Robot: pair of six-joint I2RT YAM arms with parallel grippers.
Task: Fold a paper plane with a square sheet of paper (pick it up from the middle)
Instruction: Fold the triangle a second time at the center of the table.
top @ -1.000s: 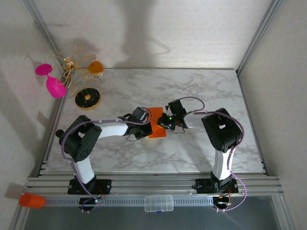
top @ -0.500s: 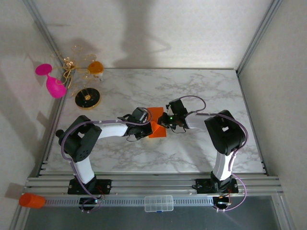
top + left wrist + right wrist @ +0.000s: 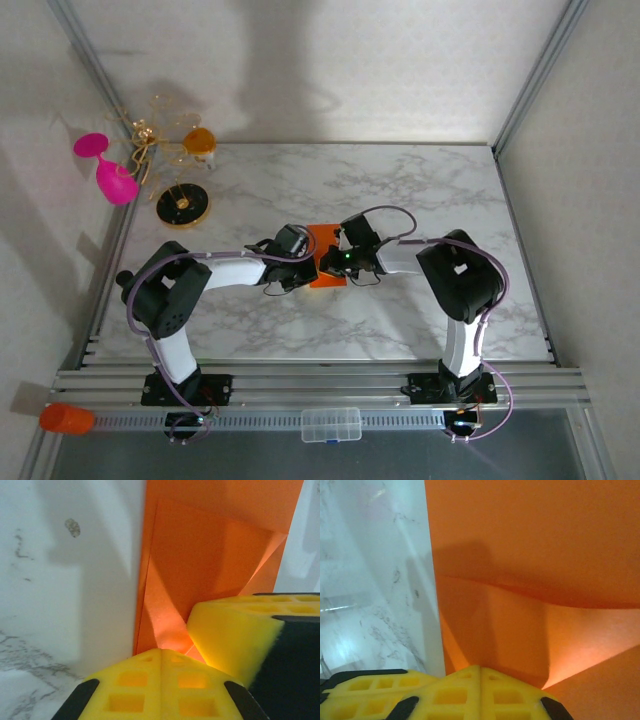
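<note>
The right arm has just slid in to the left, and the right gripper (image 3: 331, 262) now sits over the square sheet of paper (image 3: 322, 238), covering more orange than it did a second ago. It is almost nose to nose with the left gripper (image 3: 305, 264), which hasn't budged from the sheet's left edge. The paper is in the middle of the tabletop (image 3: 430, 190) between the two wrists, and it's no plain square now: from the left wrist you can see layered flaps and a diagonal crease running to a corner. Both grippers are clenched, yellow pads pressed flush together with no gap. From the right wrist, that gripper's tip rests at the base of a flap that bows up off the layer beneath. I can't tell whether either one has paper pinched between its pads or is just bearing down on it. My read is that the right arm has come in to work that raised flap while the left pins the sheet. This is mid-fold, with no pointed dart yet. If the left's hold slips, the creases could drift out of line.
</note>
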